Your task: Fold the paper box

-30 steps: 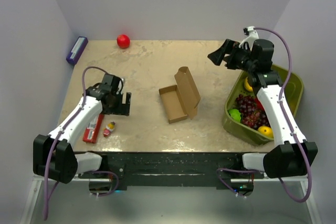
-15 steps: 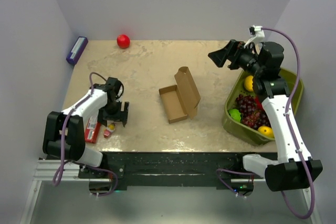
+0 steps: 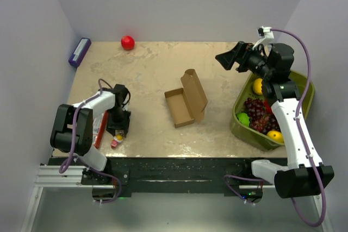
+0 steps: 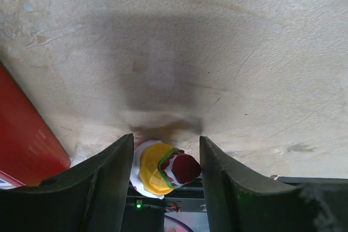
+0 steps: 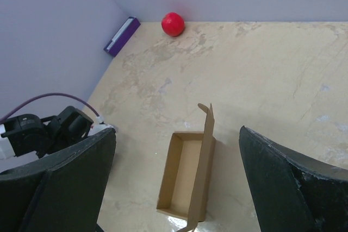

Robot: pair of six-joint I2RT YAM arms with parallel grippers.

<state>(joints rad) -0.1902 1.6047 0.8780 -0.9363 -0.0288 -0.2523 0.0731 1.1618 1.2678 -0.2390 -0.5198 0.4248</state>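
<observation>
The paper box point(image 3: 185, 104) is a brown cardboard tray at the table's middle, its lid standing upright along the right side; it also shows in the right wrist view point(image 5: 187, 180). My right gripper point(image 3: 228, 58) hangs open, high over the back right and well away from the box, and its own view shows it empty point(image 5: 176, 130). My left gripper point(image 3: 117, 129) points down near the front left edge, far from the box. Its fingers point(image 4: 117, 172) are closing around a small yellow-and-red toy point(image 4: 163, 169).
A red flat pack point(image 3: 99, 129) lies just left of the left gripper and shows again in the left wrist view point(image 4: 27, 134). The red ball point(image 3: 127, 42) and purple box point(image 3: 79, 51) sit at the back left. A green bin point(image 3: 302, 82) of fruit stands under the right arm.
The left gripper drew back toward the near edge, came over the toy and narrowed its jaws onto it. The right arm lifted slightly, then held still. The box has not moved.
</observation>
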